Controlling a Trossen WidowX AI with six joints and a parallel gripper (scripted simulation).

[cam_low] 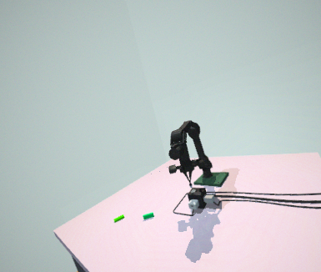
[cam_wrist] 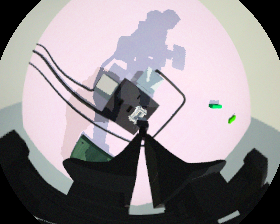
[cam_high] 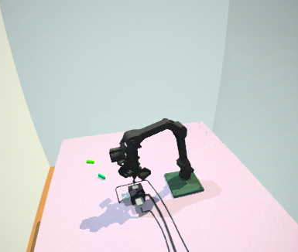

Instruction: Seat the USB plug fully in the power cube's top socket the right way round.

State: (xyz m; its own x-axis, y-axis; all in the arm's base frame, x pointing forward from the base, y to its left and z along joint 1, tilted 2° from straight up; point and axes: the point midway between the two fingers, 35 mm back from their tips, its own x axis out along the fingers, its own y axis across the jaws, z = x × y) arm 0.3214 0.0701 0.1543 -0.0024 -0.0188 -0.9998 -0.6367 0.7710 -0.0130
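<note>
usb plug [cam_wrist: 141,115] is sitting above the power cube [cam_high: 136,194], pinched in the clenched gripper [cam_wrist: 143,137]. the wrist appears to be twisting; judging by that, it should be finishing the half turn, squaring to the socket, then pressing straight down, avoiding the cables [cam_high: 162,216] at 5 o'clock.

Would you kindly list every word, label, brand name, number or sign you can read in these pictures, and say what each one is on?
None: no readable text shows in any view.
Power cube: plain dark and pale faces; no marking can be made out, and any would be too small to read.
Green base plate: unmarked.
Two green pegs: plain.
Gripper, shut on the USB plug: no lettering visible.
</note>
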